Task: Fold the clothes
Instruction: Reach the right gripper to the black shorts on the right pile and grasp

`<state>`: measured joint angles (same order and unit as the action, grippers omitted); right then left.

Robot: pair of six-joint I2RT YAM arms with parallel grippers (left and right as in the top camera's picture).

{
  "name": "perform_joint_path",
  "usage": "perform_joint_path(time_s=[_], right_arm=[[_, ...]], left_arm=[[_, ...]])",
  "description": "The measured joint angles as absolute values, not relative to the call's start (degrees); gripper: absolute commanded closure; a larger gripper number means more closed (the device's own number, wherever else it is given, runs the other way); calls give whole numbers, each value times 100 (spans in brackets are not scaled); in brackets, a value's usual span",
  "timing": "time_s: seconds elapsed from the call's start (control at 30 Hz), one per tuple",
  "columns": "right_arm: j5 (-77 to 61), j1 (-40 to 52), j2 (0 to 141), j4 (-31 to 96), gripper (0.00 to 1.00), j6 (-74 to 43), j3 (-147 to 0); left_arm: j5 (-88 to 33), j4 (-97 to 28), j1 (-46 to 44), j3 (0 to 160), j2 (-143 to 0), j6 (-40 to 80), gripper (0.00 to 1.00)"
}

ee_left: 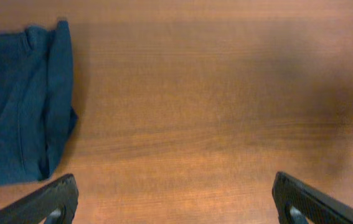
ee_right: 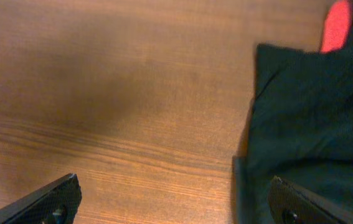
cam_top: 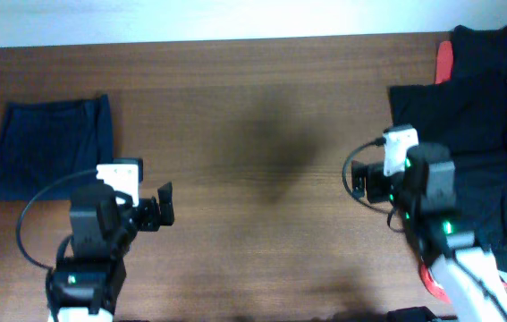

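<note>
A heap of black clothes [cam_top: 477, 125] lies at the right end of the table, with a red garment [cam_top: 443, 61] showing at its far edge. In the right wrist view the black fabric [ee_right: 307, 124] fills the right side and the red piece [ee_right: 337, 25] sits at the top. My right gripper [ee_right: 176, 205] is open and empty over the heap's left edge, one finger above wood and one above black cloth. My left gripper [ee_left: 173, 202] is open and empty over bare wood, right of the folded navy garment [ee_left: 14, 99].
The folded navy-blue garment [cam_top: 49, 145] lies at the left end of the wooden table [cam_top: 253, 134]. A bit of red cloth shows by the right arm's base near the front edge.
</note>
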<state>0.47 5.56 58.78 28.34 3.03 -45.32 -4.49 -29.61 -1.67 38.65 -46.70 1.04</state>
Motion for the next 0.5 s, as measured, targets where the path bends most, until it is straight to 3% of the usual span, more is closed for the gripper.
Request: perform_joint_path(time_s=[0.23,0.5], right_arm=[[-163,110,8025,3848,1,318,-6128],[-134,-569,9076,2128,11,292,-6292]], left_arm=[[-451,-3848,-167,4786,-5714,104,1],[-451,-3924,-167,4871,-5996,104,1]])
